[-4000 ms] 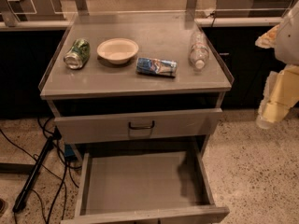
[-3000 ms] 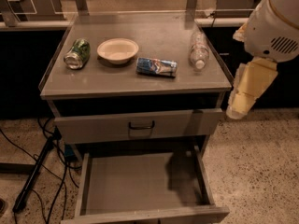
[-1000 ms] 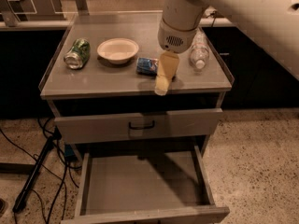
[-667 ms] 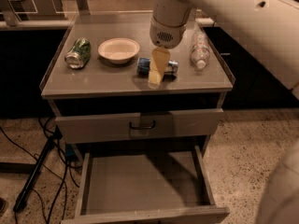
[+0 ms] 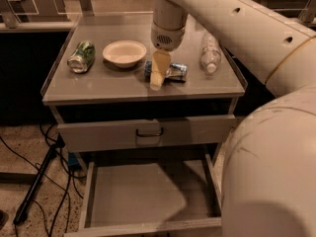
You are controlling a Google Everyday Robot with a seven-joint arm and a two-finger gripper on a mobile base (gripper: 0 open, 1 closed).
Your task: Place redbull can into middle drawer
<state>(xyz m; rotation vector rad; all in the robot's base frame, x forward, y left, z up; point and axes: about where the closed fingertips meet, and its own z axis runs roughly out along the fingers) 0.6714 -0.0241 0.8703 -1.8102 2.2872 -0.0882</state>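
The redbull can [image 5: 174, 71] lies on its side on the cabinet top, right of the bowl, blue and silver. My gripper [image 5: 157, 72] hangs from the arm directly over the can's left end and hides part of it; I cannot tell whether it touches the can. The middle drawer [image 5: 138, 194] is pulled out below, low in the view, with a bare grey floor and nothing in it. My arm covers its right front corner.
A dented green can [image 5: 81, 57] lies at the top's left, with a white bowl [image 5: 124, 52] beside it. A clear plastic bottle [image 5: 209, 52] lies at the right. The shut upper drawer front has a dark handle [image 5: 149, 132]. My arm [image 5: 271, 167] fills the right foreground. Cables and a stand leg [image 5: 37, 181] lie on the floor at left.
My arm has swung in from the right side of the cabinet, and the gripper has come down and leftward onto the redbull can. The can and the drawer have not moved.
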